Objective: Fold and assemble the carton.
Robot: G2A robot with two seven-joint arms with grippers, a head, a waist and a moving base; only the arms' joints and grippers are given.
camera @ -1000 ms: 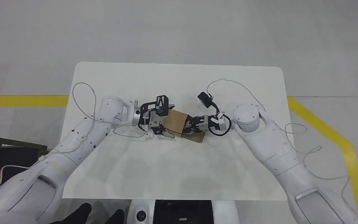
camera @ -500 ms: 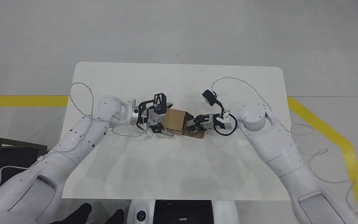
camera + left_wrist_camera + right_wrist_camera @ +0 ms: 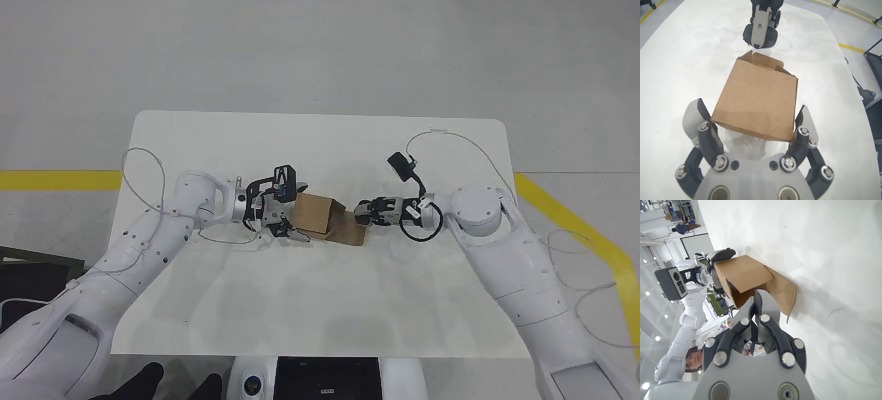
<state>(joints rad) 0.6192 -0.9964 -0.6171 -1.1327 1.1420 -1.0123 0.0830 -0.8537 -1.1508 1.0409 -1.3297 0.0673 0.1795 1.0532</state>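
Observation:
A brown carton (image 3: 318, 214) is held up over the middle of the white table (image 3: 320, 150). My left gripper (image 3: 284, 216) holds its closed end, one finger (image 3: 703, 113) on each side of the carton (image 3: 757, 100). The far end stands open, with small flaps (image 3: 764, 62) partly turned in. One long flap (image 3: 784, 294) sticks out from the open end above the table. My right gripper (image 3: 366, 212) is shut and empty, its fingertips (image 3: 758, 298) just off the open end. The left wrist view looks at the right gripper (image 3: 761, 36) across the carton.
Thin cables (image 3: 145, 165) loop from both arms over the table. The table's far half and front strip (image 3: 320, 310) are bare. A yellow floor line (image 3: 60, 180) runs past the table's left and right edges.
My right gripper has drawn back to the right, out of the carton's open end. The left gripper keeps its hold.

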